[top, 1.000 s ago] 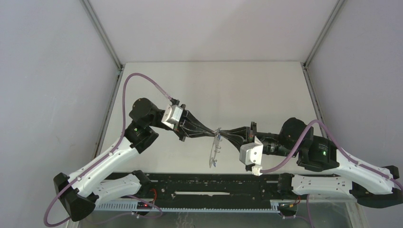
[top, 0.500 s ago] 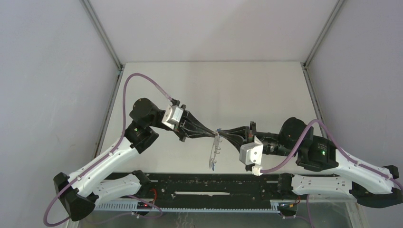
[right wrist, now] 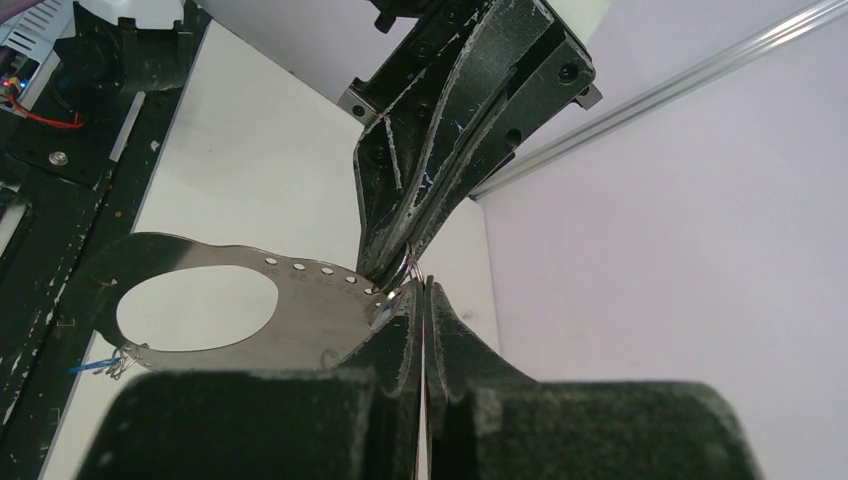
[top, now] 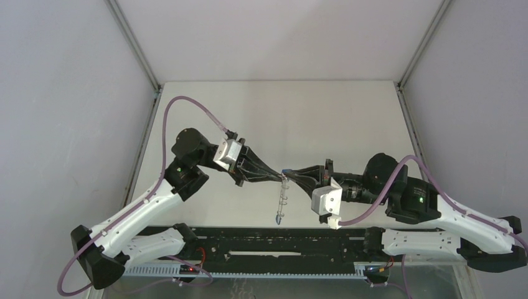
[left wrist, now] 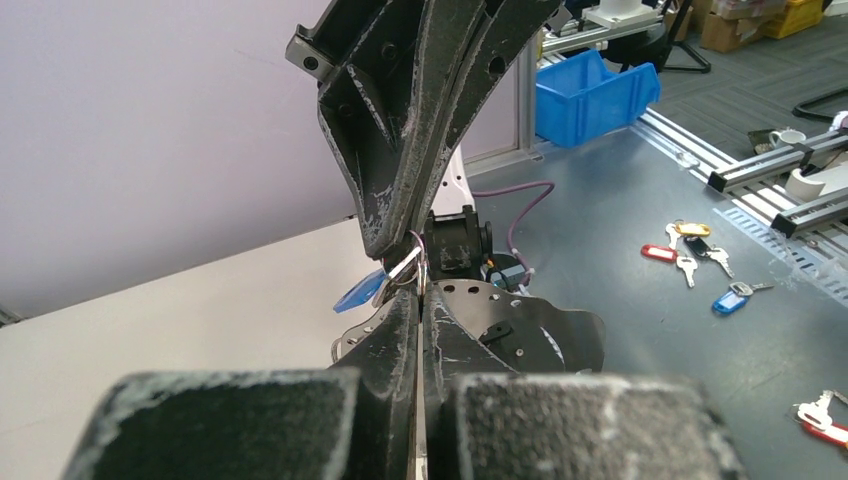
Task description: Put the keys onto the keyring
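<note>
Where both closed jaws meet, the keyring point(top: 282, 200) hangs edge-on

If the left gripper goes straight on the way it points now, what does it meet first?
The black right gripper: it stands tip to tip with the left gripper, right ahead. Whether they already touch is unclear.

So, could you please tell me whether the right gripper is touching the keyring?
Touching. The right wrist view shows the holed rim of the keyring lying against a finger of the right gripper near its tip, with no gap between them.
</note>
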`<state>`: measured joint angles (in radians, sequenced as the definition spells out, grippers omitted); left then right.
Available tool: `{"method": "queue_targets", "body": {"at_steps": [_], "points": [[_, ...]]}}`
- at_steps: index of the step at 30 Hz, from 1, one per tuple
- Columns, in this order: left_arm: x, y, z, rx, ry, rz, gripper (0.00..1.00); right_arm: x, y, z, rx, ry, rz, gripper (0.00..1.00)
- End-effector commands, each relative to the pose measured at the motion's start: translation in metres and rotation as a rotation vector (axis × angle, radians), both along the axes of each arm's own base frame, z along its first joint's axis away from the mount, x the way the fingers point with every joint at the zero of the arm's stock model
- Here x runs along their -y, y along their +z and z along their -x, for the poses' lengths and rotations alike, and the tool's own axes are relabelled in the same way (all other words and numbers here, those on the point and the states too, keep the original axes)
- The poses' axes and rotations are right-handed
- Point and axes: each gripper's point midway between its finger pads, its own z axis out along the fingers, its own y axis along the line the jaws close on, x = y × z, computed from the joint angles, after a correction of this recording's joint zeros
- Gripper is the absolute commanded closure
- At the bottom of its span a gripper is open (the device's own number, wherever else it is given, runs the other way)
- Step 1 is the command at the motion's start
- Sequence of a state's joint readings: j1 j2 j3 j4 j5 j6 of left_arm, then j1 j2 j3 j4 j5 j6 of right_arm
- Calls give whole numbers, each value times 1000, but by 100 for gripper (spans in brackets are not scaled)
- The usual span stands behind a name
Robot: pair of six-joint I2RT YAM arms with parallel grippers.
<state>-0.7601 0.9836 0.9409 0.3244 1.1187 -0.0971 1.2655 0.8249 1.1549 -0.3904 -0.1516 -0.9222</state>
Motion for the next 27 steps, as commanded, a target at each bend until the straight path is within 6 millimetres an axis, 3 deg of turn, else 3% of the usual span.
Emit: {"method": "queue_targets", "body": {"at_steps": [1,16,27], "points": [[1,6,1,44,-5,24,100,-5,19,4,-15,22,-57,100],[2,3,-2,52,16,22,100,-18,9,2,-97,27,32,100],[2,3,-7,69,51,37,100,-34,0,-10,-222,21,96,100]]}}
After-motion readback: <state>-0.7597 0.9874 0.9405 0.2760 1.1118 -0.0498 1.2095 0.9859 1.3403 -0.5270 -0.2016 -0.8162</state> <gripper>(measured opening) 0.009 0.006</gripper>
